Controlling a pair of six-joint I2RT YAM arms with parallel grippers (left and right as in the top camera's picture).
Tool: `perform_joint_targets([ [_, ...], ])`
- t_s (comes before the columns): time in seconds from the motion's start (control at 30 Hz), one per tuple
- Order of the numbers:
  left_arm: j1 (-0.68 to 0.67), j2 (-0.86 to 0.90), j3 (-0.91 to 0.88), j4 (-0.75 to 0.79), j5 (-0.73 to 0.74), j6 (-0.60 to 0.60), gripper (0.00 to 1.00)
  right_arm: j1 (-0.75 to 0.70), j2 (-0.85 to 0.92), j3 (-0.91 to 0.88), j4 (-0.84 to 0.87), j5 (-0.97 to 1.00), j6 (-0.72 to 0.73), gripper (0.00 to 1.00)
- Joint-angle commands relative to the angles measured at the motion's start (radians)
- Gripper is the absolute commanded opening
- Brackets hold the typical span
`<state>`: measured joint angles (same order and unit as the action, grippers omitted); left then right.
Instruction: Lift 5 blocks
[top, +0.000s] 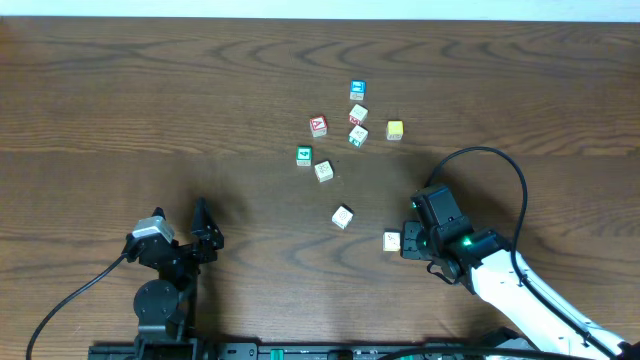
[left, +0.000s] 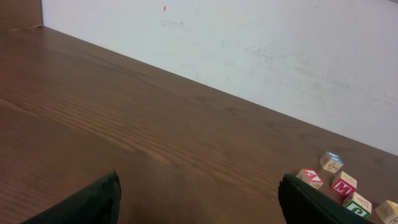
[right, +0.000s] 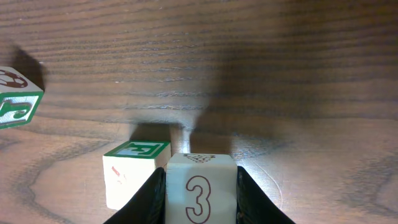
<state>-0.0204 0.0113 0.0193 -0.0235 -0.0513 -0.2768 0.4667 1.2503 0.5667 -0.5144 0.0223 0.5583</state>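
Fingers (left: 93, 202) spread wide (coloured cubes (left: 343, 185) far right).

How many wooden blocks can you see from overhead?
9. Far cluster: blue block, red block, green block, yellow block, three cream blocks. Nearer, a lone cream block. A numbered block sits between the right fingers. None seems hidden.

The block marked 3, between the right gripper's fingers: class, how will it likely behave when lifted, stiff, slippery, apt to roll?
Probably stiff: the block looks like solid wood, so the right gripper should not squash it. Its flat sides suit the fingers, though the smooth faces might slip. With square edges it is unlikely to roll.
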Motion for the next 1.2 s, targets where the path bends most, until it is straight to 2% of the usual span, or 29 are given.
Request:
perform_joint_targets([
  [0.0,0.003,0.0,-0.015,-0.046,-0.016,0.006,0.81,0.0,0.011,-0.006,-0.002,0.021,-0.013,0.11],
  [0.53,0.003,0.0,-0.015,-0.046,-0.016,0.006,0.81,0.0,0.135,-0.007,0.04,0.02,0.003,0.12],
  [0.9,0.003,0.0,-0.015,-0.046,-0.016,0.006,0.81,0.0,0.135,-0.006,0.042,0.018,0.003,0.3],
  [1.17,0.003,0.0,-0.015,-0.046,-0.016,0.006,0.81,-0.001,0.135,-0.006,0.056,0.026,0.003,0.36],
])
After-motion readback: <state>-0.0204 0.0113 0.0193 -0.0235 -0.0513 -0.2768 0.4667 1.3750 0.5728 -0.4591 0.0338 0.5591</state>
